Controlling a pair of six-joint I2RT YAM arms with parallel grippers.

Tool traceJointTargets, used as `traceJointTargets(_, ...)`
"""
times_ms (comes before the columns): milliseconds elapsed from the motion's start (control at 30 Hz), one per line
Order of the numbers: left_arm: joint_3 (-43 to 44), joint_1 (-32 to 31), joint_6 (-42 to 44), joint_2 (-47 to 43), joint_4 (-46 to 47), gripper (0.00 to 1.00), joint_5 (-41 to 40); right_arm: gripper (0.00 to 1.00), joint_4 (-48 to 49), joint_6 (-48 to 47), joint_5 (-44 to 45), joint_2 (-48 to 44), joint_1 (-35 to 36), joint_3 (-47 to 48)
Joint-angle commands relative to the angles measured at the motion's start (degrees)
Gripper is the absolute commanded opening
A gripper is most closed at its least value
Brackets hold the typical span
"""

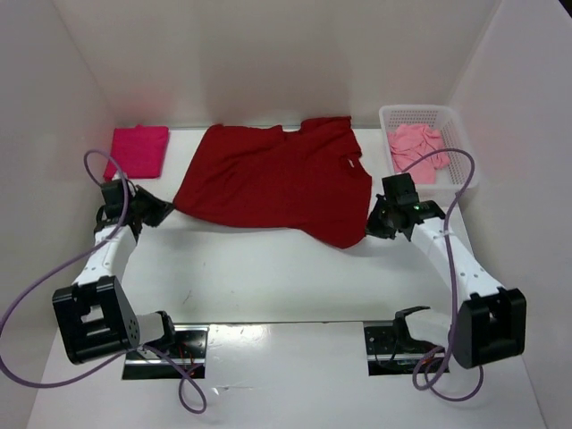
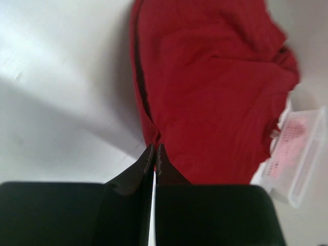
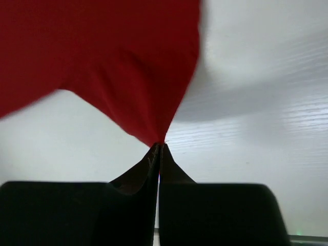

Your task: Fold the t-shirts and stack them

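Left tool and right tool each clamped tight on a corner of the red shirt stretched between them

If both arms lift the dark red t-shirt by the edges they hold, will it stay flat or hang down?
Probably floppy: the dark red t-shirt drapes in soft folds and pulls into a point at the right gripper. It likely sags in the middle between that and the left gripper. It looks light, being thin cloth, so pinched corners should hold.
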Motion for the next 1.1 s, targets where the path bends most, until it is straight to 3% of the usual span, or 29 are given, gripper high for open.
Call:
traceJointTargets(0,-4.11,0.74,3.70,-7.01,-1.39,0.00,-2.29,0.00,-1.72,4.43,-3.58,-5.84,-0.19,2.70)
traceJointTargets(267,-5.97,3.29,8.01,-14.58,-16.51,0.00,-7.04,0.00,-17.37,6.45,-8.42,-16.01,-0.19,0.06)
traceJointTargets(533,0.80,3.29,7.75,-14.68,-27.68,0.00,-5.63,0.00,-26.61,8.03,-6.76,-19.99,-0.19,4.90)
traceJointTargets(633,-1.13,3.29,6.01,-13.02,-23.21,0.00,-3.96,0.00,-22.15,7.51,-5.00,-16.83,-0.19,3.67)
traceJointTargets(767,-1.66,3.29,5.20,-8.01,-16.18,0.00,-3.78,0.00,-9.16,7.51,-5.00,-10.42,-0.71,1.56)
traceJointTargets(867,-0.17,3.29,5.20,-4.49,-13.54,0.00,-5.27,0.00,-2.73,6.45,-3.50,-3.92,-0.72,5.40)
traceJointTargets(1067,2.73,1.36,3.62,2.02,-9.93,0.00,-5.81,0.00,1.07,3.03,-1.04,8.56,-1.42,14.54)
